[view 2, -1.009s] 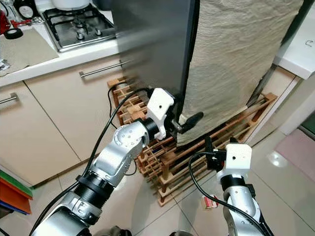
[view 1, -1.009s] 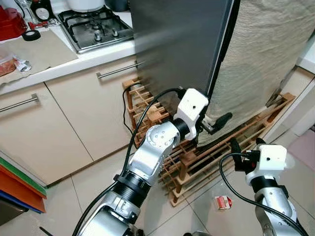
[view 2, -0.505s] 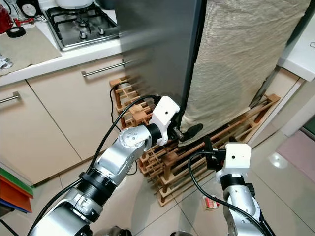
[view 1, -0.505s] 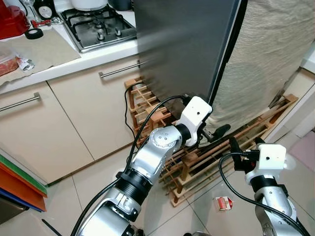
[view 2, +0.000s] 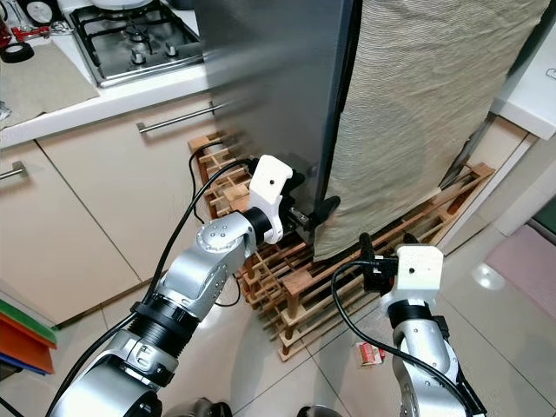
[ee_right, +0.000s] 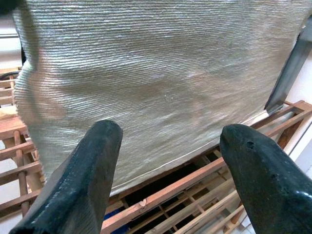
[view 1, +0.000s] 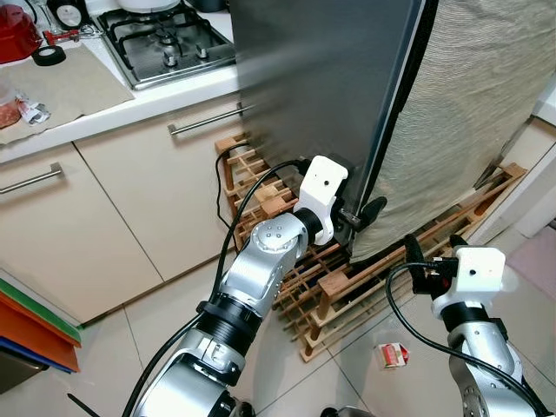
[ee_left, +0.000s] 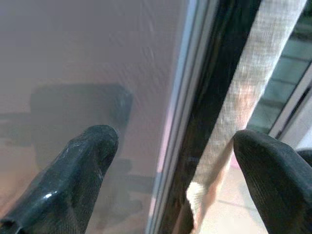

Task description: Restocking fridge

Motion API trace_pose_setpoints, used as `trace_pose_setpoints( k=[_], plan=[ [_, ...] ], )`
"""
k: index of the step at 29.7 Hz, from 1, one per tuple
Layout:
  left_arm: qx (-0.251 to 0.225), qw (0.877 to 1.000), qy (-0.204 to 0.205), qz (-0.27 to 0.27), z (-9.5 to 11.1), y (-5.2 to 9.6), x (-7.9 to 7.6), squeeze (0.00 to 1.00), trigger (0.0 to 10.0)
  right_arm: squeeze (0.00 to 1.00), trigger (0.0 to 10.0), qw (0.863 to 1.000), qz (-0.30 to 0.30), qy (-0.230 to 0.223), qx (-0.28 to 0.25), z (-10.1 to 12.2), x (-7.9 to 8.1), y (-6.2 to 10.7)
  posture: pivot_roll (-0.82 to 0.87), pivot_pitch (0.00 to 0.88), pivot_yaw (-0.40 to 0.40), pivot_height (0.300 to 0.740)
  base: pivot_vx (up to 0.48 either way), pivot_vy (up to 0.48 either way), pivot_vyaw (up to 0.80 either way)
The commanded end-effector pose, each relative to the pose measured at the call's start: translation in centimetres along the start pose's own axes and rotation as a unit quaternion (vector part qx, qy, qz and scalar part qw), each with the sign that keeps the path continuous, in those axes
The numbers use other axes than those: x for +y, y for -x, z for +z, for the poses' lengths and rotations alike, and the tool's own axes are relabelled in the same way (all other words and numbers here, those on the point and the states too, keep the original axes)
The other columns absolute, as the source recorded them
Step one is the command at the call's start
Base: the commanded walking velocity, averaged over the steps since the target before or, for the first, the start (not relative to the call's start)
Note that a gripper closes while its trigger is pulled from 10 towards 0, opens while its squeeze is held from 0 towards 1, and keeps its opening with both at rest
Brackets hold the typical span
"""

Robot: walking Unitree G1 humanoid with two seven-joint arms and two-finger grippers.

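The fridge stands ahead with its grey steel door (view 1: 321,78) shut. A beige cloth (view 1: 469,113) hangs down the side right of the door edge. My left gripper (view 1: 360,215) is open at the lower part of that edge. In the left wrist view one finger (ee_left: 83,165) lies in front of the door face (ee_left: 97,58) and the other finger (ee_left: 273,165) is past the dark door seam, by the cloth (ee_left: 263,73). My right gripper (ee_right: 170,161) is open and empty, lower and to the right, facing the cloth (ee_right: 161,73).
A wooden wine rack (view 1: 287,287) sits on the floor against the fridge's foot, under both arms. A counter with a gas hob (view 1: 165,43) and beige drawers (view 1: 104,217) runs along the left. A small red-and-white carton (view 1: 393,354) lies on the tiles near my right arm.
My left gripper has come down a little and drawn in to the left, closer to the fridge door's edge. The right arm has hardly moved.
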State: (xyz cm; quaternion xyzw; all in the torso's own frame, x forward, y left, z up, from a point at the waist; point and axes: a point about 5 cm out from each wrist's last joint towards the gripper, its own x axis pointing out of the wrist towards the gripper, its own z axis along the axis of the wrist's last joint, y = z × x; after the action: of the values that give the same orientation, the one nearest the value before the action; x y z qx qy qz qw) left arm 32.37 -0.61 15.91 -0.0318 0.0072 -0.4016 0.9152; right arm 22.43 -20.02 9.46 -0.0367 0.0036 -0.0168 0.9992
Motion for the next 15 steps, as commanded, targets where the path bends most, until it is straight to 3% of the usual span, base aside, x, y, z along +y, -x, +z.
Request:
trace_pose_setpoints(
  k=[1,3,7,12,13,15],
  plan=[
    [-0.036,0.999,0.022,0.020,1.1,-0.3,-0.5,0.00,10.0,0.01,10.0,1.000,-0.001,-0.002,0.001,0.0,-0.1,0.0,-0.04,0.056,0.015,0.740,0.000,0.000,0.00],
    [-0.043,0.995,0.019,0.083,0.9,0.8,1.5,0.00,10.0,0.01,10.0,1.000,-0.008,-0.001,-0.004,0.2,-0.3,-0.1,-0.04,0.053,0.016,0.740,0.000,0.000,0.00],
    [-0.031,0.987,0.023,0.158,0.2,2.9,4.4,0.00,10.0,0.01,10.0,1.000,-0.021,-0.003,-0.007,0.4,-0.7,0.0,-0.03,0.047,0.020,0.740,0.000,0.000,0.00],
    [-0.018,0.987,0.006,0.157,0.1,7.4,5.9,0.00,10.0,0.01,10.0,1.000,-0.026,-0.003,-0.007,0.5,-0.6,0.7,-0.02,0.040,0.030,0.740,0.000,0.000,0.00],
    [-0.002,0.987,-0.003,0.160,-0.4,9.1,6.1,0.00,10.0,0.01,10.0,1.000,-0.031,-0.003,-0.001,0.2,-0.8,0.9,-0.01,0.038,0.031,0.740,0.000,0.000,0.00],
    [0.007,0.987,-0.005,0.158,-0.8,9.8,6.1,0.00,10.0,0.01,10.0,0.999,-0.035,-0.004,0.002,0.1,-0.9,1.0,0.00,0.032,0.032,0.740,0.000,0.000,0.00]
  ],
)
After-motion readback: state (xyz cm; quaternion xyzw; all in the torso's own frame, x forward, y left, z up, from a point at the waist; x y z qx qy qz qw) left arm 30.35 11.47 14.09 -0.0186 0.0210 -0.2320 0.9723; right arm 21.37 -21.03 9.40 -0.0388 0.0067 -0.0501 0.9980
